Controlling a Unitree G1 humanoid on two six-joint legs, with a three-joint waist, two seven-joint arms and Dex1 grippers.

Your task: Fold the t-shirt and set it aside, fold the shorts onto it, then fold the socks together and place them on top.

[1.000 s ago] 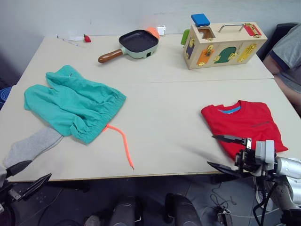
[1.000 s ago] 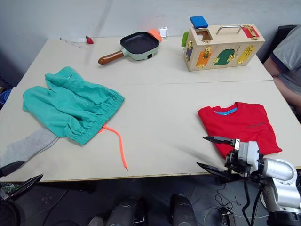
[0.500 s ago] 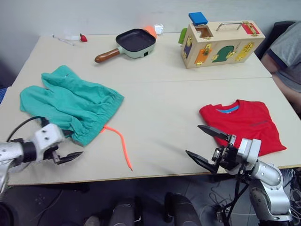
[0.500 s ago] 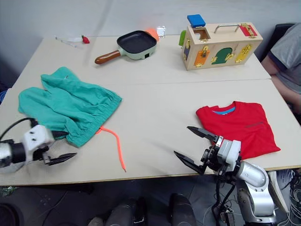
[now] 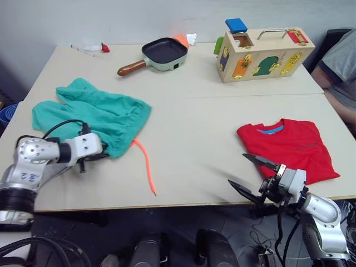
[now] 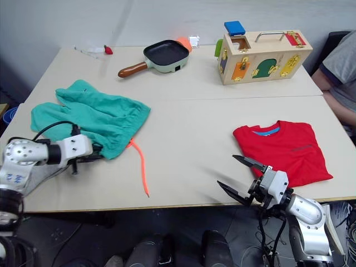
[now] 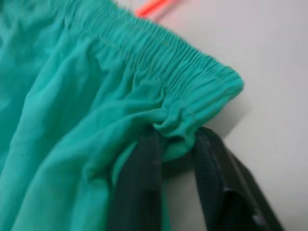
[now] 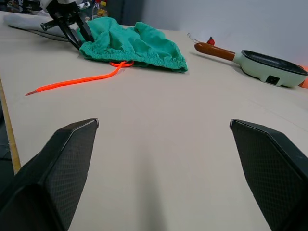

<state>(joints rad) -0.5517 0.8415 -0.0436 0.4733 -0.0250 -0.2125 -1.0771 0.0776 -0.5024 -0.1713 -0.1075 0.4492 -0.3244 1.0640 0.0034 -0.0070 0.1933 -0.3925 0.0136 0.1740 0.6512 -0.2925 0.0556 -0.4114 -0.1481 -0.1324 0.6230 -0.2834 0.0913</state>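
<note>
Left wrist view: claw (image 7: pixel 175 159) pinching shorts (image 7: pixel 96 96) waistband.

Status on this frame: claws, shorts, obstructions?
Left claw pinching teal fabric shorts at waistband. Right claw open, beside folded red t-shirt. Orange drawstring trailing loose.

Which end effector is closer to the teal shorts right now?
Left. The left end effector is at the shorts, its fingers closed on the waistband corner. The right end effector hangs open across the table, beside the folded t-shirt.
</note>
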